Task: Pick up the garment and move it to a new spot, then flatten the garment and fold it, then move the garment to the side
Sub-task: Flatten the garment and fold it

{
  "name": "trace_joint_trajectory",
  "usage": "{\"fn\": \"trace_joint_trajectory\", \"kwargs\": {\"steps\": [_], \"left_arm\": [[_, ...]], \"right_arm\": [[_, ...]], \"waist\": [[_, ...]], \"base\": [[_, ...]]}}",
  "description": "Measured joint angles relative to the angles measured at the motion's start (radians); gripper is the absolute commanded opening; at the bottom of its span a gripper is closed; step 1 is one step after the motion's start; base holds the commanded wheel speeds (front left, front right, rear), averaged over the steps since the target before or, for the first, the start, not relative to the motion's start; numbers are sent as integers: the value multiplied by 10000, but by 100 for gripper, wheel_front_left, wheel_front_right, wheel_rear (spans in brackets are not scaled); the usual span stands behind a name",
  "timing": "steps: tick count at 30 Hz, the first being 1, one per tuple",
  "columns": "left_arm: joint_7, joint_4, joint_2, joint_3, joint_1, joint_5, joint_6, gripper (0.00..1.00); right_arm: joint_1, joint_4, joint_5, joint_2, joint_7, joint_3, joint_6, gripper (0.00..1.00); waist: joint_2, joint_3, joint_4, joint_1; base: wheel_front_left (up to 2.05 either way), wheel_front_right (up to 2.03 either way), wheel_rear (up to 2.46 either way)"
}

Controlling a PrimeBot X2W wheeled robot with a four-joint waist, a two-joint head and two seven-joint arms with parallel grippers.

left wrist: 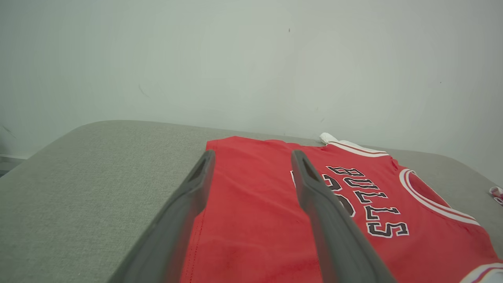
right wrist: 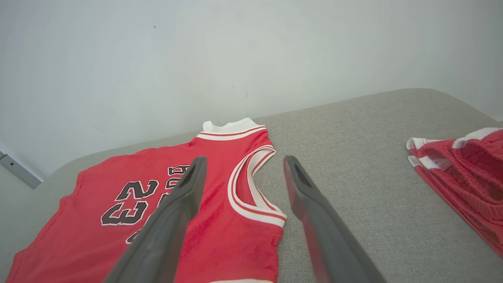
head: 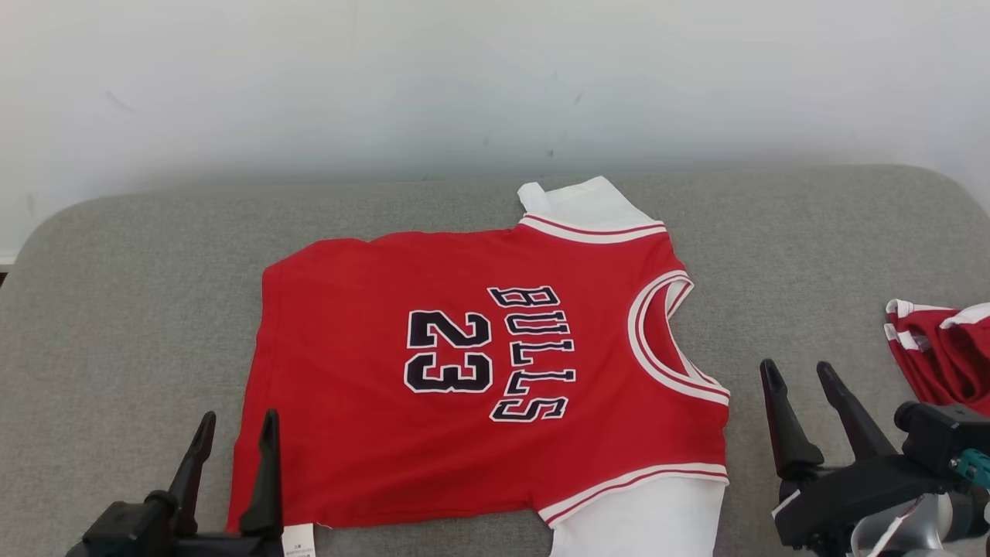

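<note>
Head view: garment point(head: 479, 371) lies flat on the grey desk point(head: 139, 309), hem left, collar right; left claw point(head: 238, 418) at its near hem corner and right claw point(head: 797, 367) just off its near shoulder both released, empty; risk: pinching one layer only would drag wrinkles into the fold.

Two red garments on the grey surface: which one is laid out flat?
The jersey printed BULLS 23, in the middle, lies spread flat with its white-trimmed neck opening showing. The other red garment, at the right edge, is bunched in folds.
</note>
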Motion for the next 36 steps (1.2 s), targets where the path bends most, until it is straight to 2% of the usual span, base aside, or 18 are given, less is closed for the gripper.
{"fn": "trace_joint_trajectory", "kwargs": {"steps": [7,19,36], "left_arm": [[514,265,186,58,316,-378,-163,100],[917,-13,349,251,622,-474,-148,100],[1281,-226,403,67,604,-453,-138,100]], "right_arm": [[-287,642,-236,42,-855,92,146,100],[-302,1070,-431,90,-1676,466,546,100],[-334,1636,-497,104,-2504,416,654,100]], "waist": [[0,-235,77,0],[0,-238,182,0],[0,-81,51,0]], "base": [[0,0,0],[0,0,0],[0,0,0]]}}
